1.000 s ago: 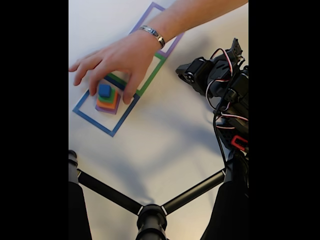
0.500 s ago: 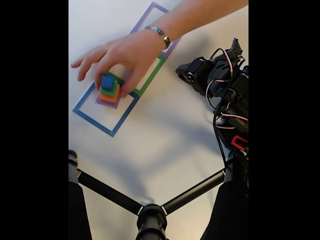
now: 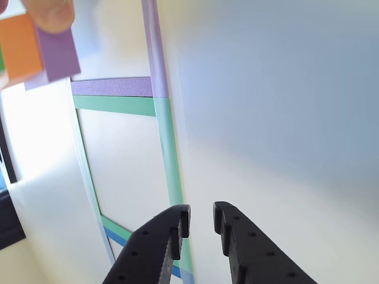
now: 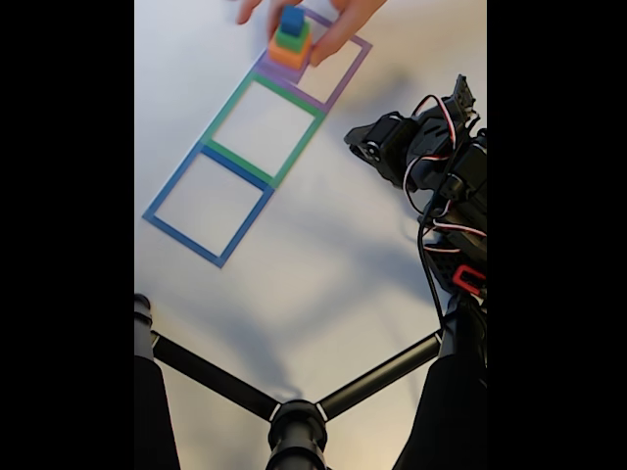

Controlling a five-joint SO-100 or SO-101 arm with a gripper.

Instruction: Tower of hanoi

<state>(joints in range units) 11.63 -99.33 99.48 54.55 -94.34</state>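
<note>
A hand [image 4: 328, 15] holds the stack [image 4: 290, 37] of colored blocks over the purple square [image 4: 338, 70], at the top of the fixed view. The blocks sit one on another, big at the bottom and small on top: purple, orange, green, blue. The fingers press the sides so the whole stack stays together. In the other view, a fingertip [image 3: 52, 13] sits on the orange and purple blocks, right beside the purple square's edge.

Next to the purple square is the green square [image 4: 263, 131], and past that one is the blue square [image 4: 207, 206]. Both have nothing inside. The three squares look like the spots where blocks may go in this game.

The gripper [image 3: 201, 220] is far from the stack, near the green square's edge. Its fingers are a little apart and hold nothing. The arm [image 4: 431, 166] rests off to the side of the squares, most likely out of the hand's way while the stack is set up.
</note>
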